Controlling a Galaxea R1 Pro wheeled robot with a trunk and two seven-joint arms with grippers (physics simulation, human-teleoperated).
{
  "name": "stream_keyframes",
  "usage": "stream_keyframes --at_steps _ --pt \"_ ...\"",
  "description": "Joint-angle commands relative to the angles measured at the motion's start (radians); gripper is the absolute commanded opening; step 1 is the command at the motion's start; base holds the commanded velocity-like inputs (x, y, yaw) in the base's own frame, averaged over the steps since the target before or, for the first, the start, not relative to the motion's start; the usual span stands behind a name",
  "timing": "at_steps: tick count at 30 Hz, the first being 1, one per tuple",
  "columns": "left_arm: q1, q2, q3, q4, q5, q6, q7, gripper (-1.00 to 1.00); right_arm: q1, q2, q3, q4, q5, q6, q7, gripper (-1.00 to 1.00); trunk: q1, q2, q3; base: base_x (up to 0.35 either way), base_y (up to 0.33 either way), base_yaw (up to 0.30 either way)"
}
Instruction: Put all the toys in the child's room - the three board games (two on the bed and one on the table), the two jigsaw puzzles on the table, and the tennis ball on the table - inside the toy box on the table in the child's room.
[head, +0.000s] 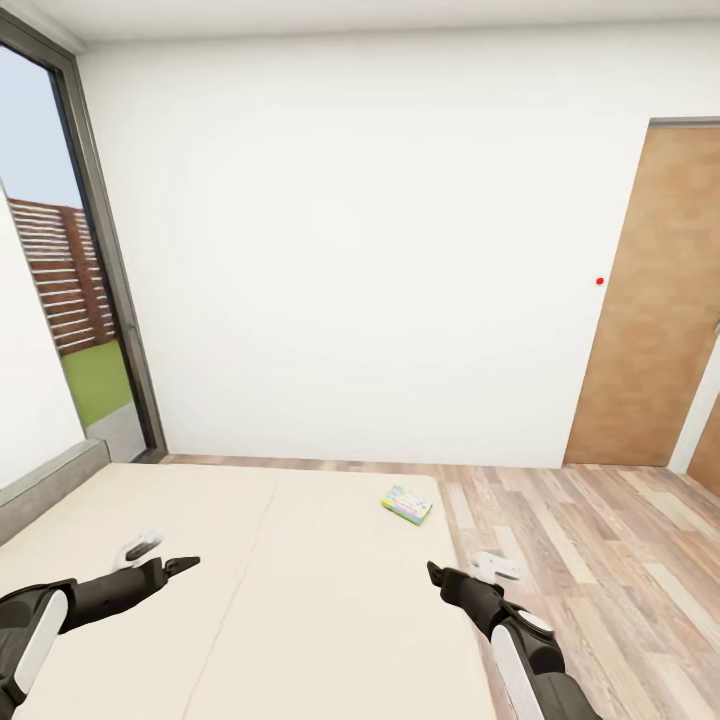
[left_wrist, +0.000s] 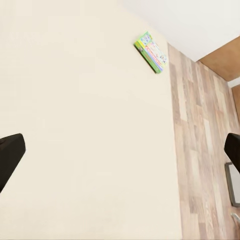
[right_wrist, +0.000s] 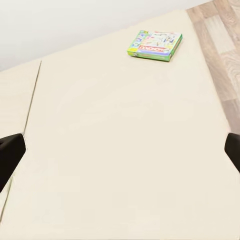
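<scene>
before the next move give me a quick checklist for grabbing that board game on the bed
1. Board game in sight: ok, it lies flat on the bed near the far corner on the floor side.
2. Nothing on or against the game: ok, bare mattress around it.
3. Right hand free: ok, fingers spread in the right wrist view, nothing between them.
4. Left hand free: ok, fingers apart, nothing held.
5. Right hand at the game: not ok, it hangs well short of it.
6. Second board game located: cannot tell, just one shows on the visible part of the bed.
</scene>
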Motion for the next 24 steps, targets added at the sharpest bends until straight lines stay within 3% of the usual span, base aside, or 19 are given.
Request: stream_keyframes --at_steps 1,24 --pt "0.0 0.0 0.001 0.001 0.002 0.005 -0.003 1.0 0.0 0.001 -0.001 -0.001 -0.011 0.005 -0.007 1.0 0.0 -0.001 -0.001 0.0 0.286 -0.001" --pt "0.0 0.002 0.001 0.001 0.002 0.005 -0.003 1.0 0.0 0.001 -0.001 -0.001 -0.01 0.005 -0.007 1.0 0.0 -0.001 -0.001 0.0 0.286 0.0"
